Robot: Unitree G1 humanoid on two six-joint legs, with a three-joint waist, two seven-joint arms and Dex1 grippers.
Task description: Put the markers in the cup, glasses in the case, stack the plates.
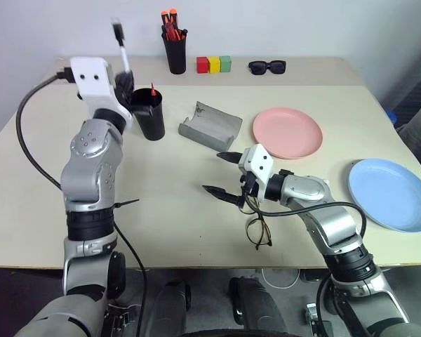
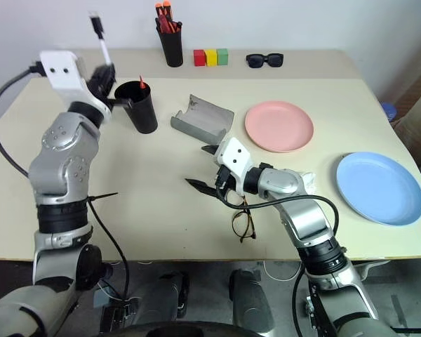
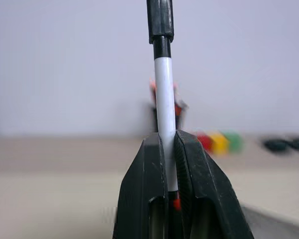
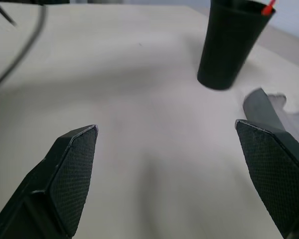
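Observation:
My left gripper (image 1: 124, 83) is shut on the white marker (image 1: 121, 42), which stands upright with its black cap on top, just left of and above the black cup (image 1: 149, 116). The wrist view shows its fingers (image 3: 154, 164) pinching the marker (image 3: 164, 99). A red marker tip (image 1: 153, 89) sticks out of the cup. My right gripper (image 1: 222, 173) hangs open and empty over the table centre. The wire-frame glasses (image 1: 258, 228) lie just in front of it near the front edge. The grey case (image 1: 210, 126) lies open mid-table. The pink plate (image 1: 288, 132) and blue plate (image 1: 393, 193) sit apart on the right.
At the back stand a black pen holder (image 1: 175, 49) with orange-capped pens, three coloured blocks (image 1: 214, 64) and black sunglasses (image 1: 267, 67). The right wrist view looks across bare table toward the cup (image 4: 231, 45) and the case (image 4: 269, 112).

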